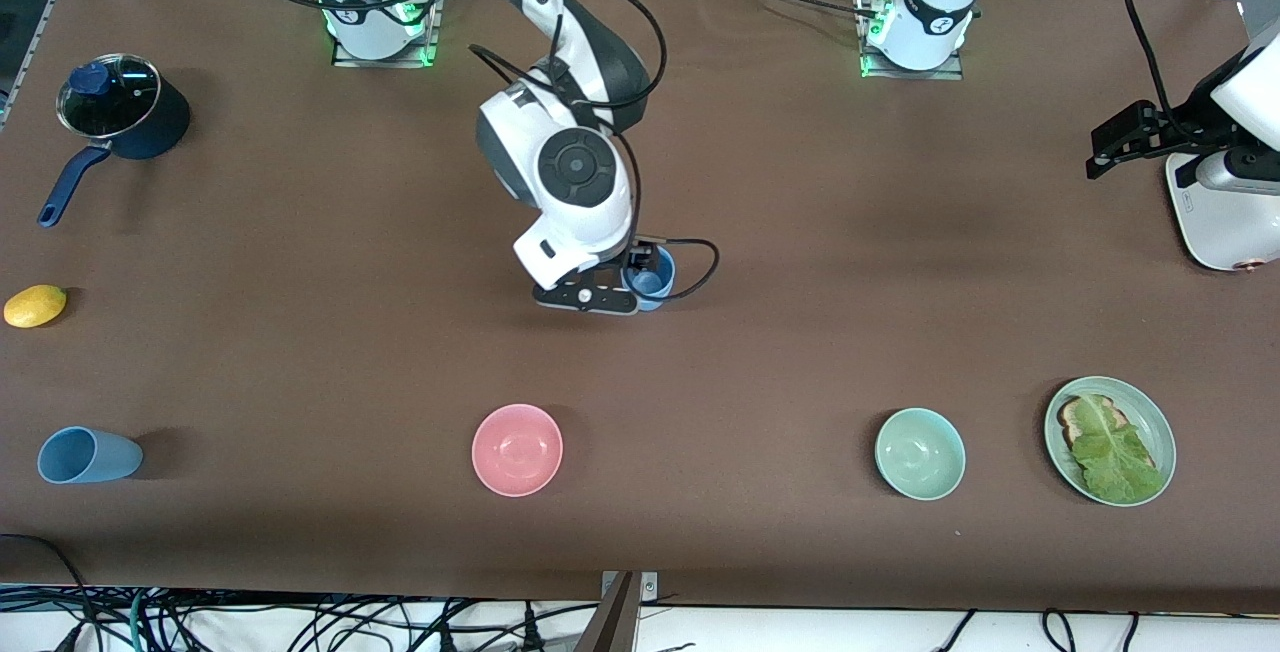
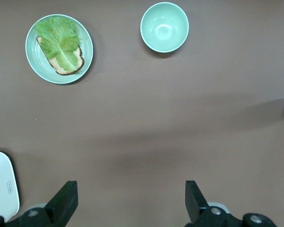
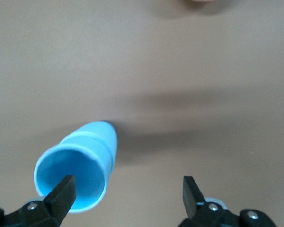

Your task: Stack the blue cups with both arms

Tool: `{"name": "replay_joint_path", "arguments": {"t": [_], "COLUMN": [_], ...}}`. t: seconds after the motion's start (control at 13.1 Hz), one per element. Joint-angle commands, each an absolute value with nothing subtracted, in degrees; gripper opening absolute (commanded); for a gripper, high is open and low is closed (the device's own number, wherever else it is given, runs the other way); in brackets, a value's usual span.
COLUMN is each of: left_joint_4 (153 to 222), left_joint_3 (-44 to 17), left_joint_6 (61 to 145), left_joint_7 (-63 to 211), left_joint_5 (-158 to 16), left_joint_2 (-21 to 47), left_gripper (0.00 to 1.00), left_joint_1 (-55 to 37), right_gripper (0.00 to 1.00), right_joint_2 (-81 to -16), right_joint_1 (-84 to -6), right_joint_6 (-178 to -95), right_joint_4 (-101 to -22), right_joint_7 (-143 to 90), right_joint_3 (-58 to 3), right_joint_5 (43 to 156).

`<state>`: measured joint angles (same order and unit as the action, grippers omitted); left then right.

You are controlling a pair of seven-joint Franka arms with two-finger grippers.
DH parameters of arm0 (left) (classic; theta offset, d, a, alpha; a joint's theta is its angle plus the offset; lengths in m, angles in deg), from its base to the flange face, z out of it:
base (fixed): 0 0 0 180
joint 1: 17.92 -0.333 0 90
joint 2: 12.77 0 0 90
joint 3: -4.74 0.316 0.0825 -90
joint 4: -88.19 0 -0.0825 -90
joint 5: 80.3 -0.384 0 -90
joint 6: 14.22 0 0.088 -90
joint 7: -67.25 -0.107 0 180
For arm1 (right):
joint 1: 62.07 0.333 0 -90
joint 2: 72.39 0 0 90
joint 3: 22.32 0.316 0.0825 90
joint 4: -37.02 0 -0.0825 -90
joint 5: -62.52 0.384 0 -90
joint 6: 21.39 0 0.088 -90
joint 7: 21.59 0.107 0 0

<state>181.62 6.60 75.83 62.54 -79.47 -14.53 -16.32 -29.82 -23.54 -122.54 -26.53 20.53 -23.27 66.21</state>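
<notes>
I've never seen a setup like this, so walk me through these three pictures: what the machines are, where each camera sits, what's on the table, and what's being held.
These are two white robot arms, each ending in a two-finger gripper. The wide picture comes from a high camera facing them. The other two come from a camera on each arm's wrist.

The right gripper hangs open over the blue cups mid-table, which look like one nested in another. Only one finger is at the rim, so nothing is gripped. The left gripper waits open and empty over its own end of the table.

Also there: another blue cup on its side, a lidded saucepan, a lemon, a pink bowl, a green bowl and a plate of bread with lettuce.
</notes>
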Motion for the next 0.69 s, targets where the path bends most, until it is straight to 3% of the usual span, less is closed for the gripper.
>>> {"name": "replay_joint_path", "arguments": {"t": [0.0,0.46,0.61], "left_joint_4": [181.5,178.9,178.5], "left_joint_3": [6.4,6.5,6.5], "left_joint_6": [76.4,76.4,76.4], "left_joint_7": [62.9,62.9,62.9], "left_joint_5": [-78.2,-78.3,-78.3], "left_joint_2": [-14.4,-13.2,-13.1], "left_gripper": [1.0,1.0,1.0], "left_joint_1": [-16.9,-16.9,-16.9], "right_gripper": [1.0,1.0,1.0], "right_joint_2": [-32.1,-33.9,-37.4], "right_joint_1": [-28.7,-35.3,-35.9], "right_joint_6": [-118.3,-111.3,-113.2], "right_joint_4": [-25.8,-26.0,-31.8], "right_joint_7": [13.4,-0.8,-4.7], "right_joint_3": [-22.8,-28.0,-30.8], "right_joint_5": [66.9,66.6,66.6]}}
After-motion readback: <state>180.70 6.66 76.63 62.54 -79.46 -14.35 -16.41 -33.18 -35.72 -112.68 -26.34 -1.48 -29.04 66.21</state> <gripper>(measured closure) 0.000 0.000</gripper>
